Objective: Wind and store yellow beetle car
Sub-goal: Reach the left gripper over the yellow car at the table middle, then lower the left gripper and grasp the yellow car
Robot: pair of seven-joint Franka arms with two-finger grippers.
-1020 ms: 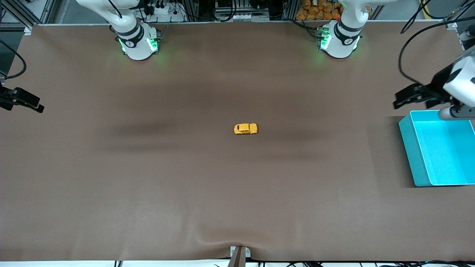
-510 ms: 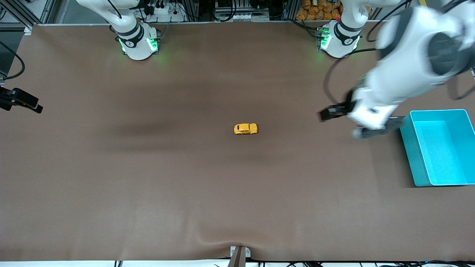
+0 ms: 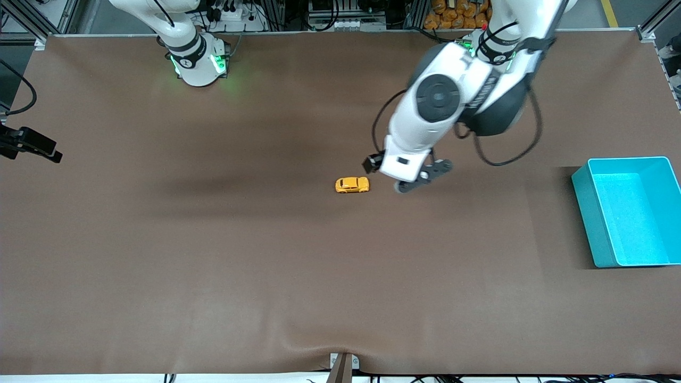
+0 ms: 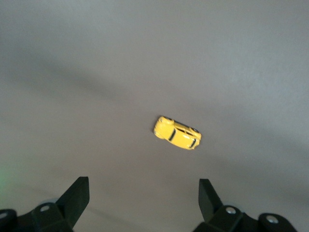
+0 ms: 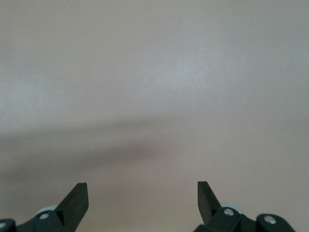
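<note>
Brown, matte and slightly rippled, the bench (image 3: 213,255) carries very little: near its middle sits the small glossy yellow beetle-shaped toy car (image 3: 352,184), upright on its wheels with its long axis running between the two arms' ends of the bench. Its body is rounded and smooth, with dark windows and tiny wheels, which I judge gives the fingers little flat surface to pinch.

Hanging over the bench just beside the car, toward the left arm's end, is the left gripper (image 3: 408,178); its wrist view shows both black fingers (image 4: 73,200) spread wide, with the car (image 4: 177,133) lying ahead of them at an angle to the line between the tips. The likely trouble is a descent that is off-centre or misaligned: one finger may nudge the free-rolling car and send it skidding, or the curved shell may squirt out as the fingers close. A grip across the wheels could also hinder winding.

Well apart, at the left arm's end, stands the open turquoise plastic bin (image 3: 585,213), holding nothing.

At the right arm's end, the right gripper (image 5: 142,203) waits over bare bench, fingers spread.
</note>
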